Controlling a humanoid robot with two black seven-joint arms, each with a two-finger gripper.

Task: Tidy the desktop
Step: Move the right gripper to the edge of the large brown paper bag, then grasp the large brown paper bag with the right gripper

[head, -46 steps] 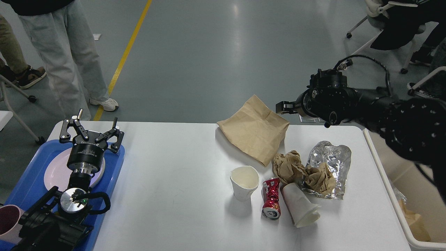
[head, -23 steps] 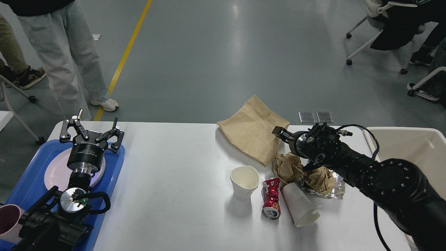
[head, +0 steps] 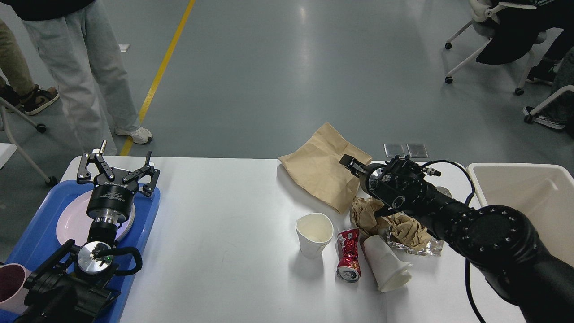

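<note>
Near edge, lower left of frame: pink cup [head: 10, 282] at the corner of the blue tray [head: 148, 224], partly behind the left arm. Left gripper [head: 117, 167] poised above the tray and the pale plate [head: 71, 220], fingers spread wide, nothing between them.

Desktop [head: 224, 251] spanning the lower half of frame; broad bare stretch from tray to centre, bare strip also along the near edge.

Right of centre, clustered: upright white cup [head: 314, 233]; crushed red can [head: 349, 255] just beside it; second white cup [head: 386, 265] lying on its side, touching the can. Behind these, crumpled brown paper [head: 368, 213] on foil [head: 426, 246], partly covered by the right arm.

Right gripper [head: 349, 163] over the far right part of the desktop, at the right corner of the flat brown bag [head: 316, 172]; seen end-on and dark, finger spacing cannot be told, contact with the bag unclear.

Beige bin [head: 515, 172] off the right edge. Bag overhanging the far edge.
</note>
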